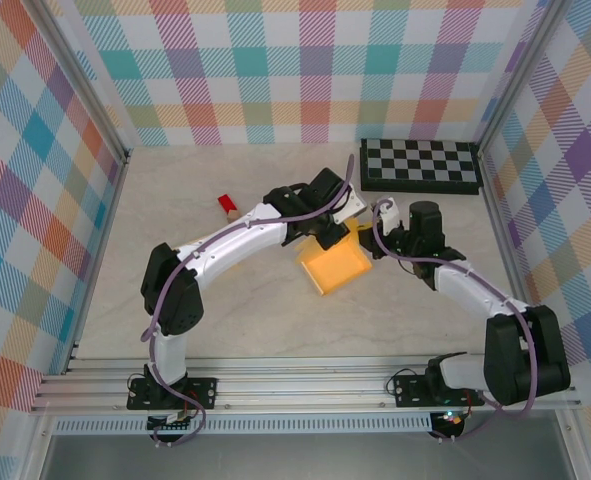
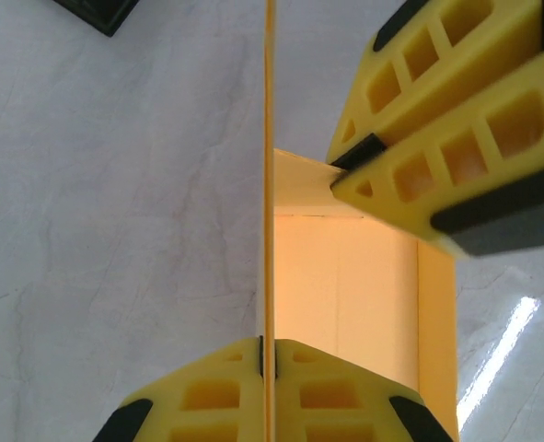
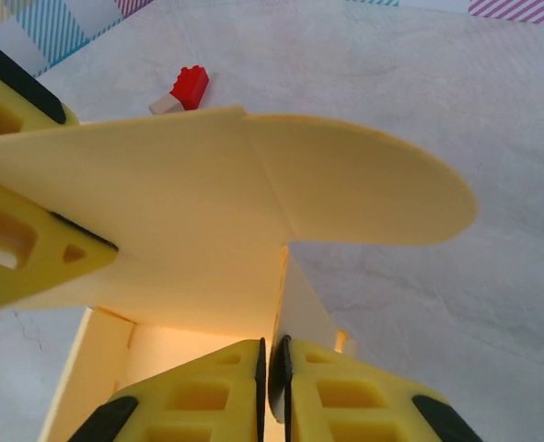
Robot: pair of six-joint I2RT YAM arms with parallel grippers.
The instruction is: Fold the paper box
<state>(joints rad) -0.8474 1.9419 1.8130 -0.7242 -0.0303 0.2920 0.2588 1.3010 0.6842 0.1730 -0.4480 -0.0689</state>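
The yellow paper box (image 1: 337, 268) sits half-folded with its top open, wedged right between the two sets of jaws. The left gripper (image 2: 268, 354) is pressed together on one upright side wall, the thin card sandwiched in its pads. The right gripper (image 3: 273, 354) loosely straddles the neighbouring wall. The tabletop (image 1: 225, 320) is pale marble-look stuff. A small red block (image 1: 228, 206) lies off to the outer side of the left jaws, a checkerboard (image 1: 420, 165) sits beyond the right jaws, and pastel plaid walls (image 1: 275, 70) surround it all.

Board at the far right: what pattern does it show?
The board is black-and-white chequered, clearest from the top view.
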